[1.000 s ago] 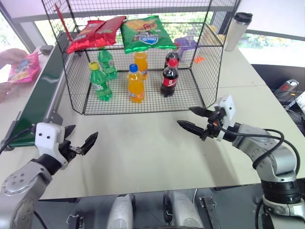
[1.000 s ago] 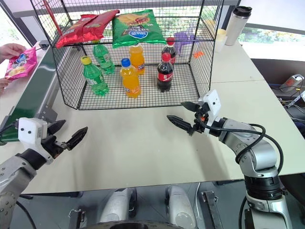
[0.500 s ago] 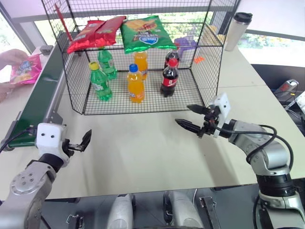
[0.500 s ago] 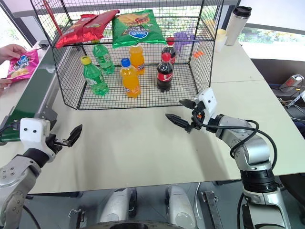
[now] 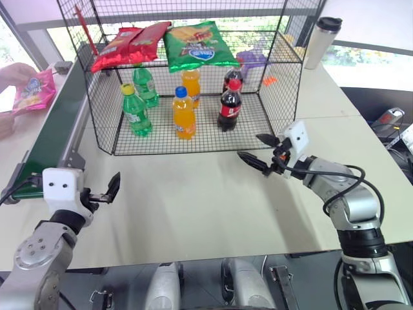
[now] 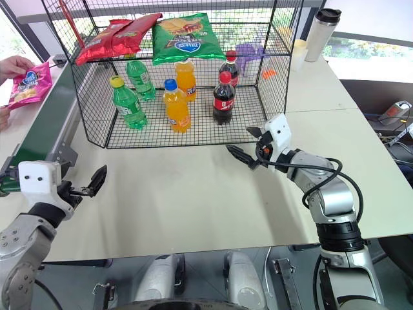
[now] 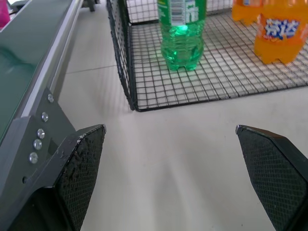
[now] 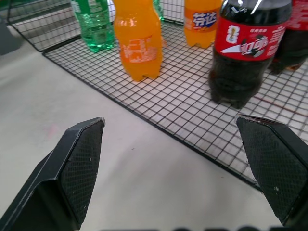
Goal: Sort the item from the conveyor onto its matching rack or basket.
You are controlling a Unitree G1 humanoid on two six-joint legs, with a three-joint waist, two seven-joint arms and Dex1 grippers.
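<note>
Since a second ago the right gripper (image 5: 258,149) has slid toward the black wire-mesh cage (image 5: 271,97), both grippers wide and empty; the left gripper (image 5: 103,192) should wait until a person's hand (image 6: 14,64) releases the flat magenta-pink crisp bag (image 6: 27,84) onto the dark green conveyor belt (image 5: 55,132).

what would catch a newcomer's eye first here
The black wire cage at the table's middle draws the eye: red bags and a green bag on its shelf, green, orange and cola bottles on its floor. At far left, a person's hand holds a pink bag by the green conveyor.
</note>
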